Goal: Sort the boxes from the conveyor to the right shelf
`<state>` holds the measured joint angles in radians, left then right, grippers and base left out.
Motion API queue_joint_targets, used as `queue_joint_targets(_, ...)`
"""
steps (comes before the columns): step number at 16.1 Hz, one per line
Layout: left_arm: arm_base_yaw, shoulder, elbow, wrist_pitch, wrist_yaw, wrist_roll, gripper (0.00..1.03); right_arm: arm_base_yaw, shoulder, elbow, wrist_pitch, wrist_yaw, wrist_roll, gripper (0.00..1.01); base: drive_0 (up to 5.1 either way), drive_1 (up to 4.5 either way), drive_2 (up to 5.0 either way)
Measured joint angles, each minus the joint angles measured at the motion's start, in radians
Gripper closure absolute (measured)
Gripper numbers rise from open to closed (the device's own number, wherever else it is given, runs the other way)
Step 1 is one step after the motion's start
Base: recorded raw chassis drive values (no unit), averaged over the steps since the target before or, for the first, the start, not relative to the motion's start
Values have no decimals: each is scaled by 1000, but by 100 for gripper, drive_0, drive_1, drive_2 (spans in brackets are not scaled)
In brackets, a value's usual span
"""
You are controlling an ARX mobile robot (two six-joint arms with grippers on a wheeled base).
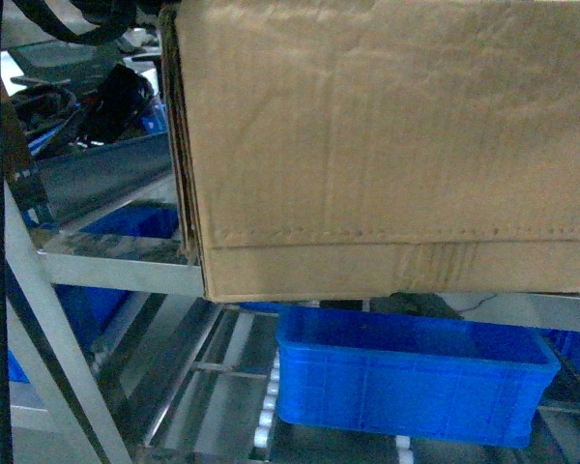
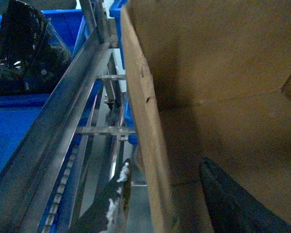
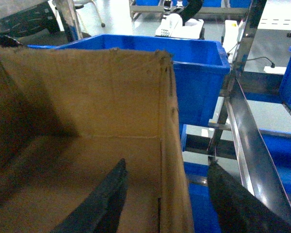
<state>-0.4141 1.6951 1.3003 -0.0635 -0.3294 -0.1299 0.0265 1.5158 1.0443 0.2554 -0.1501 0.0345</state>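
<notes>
One box (image 1: 387, 145), apparently pinched by both jaws, above shelf (image 1: 126, 271).

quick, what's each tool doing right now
Left tool: closed on the carton's left wall, one finger inside, one outside.
Right tool: closed on the carton's right wall, the same way.

Left end effector (image 2: 167, 194) straddles the carton (image 2: 223, 97) wall, one finger (image 2: 114, 201) outside, one inside. Steel shelf (image 2: 58, 131) rails left of carton; blue bin (image 2: 19, 116) beyond, holding a dark object (image 2: 24, 48).
</notes>
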Motion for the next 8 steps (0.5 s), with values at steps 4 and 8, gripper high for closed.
queue_joint_targets(4,0,-4,10,1,-2,-1,17,0,0,0,-1,0,0,10,28,407,-350)
queue_joint_targets(8,-1,-45,-78,161,-44,24,5,13,-20,-77,279,-8,-51,3,28,407,-350)
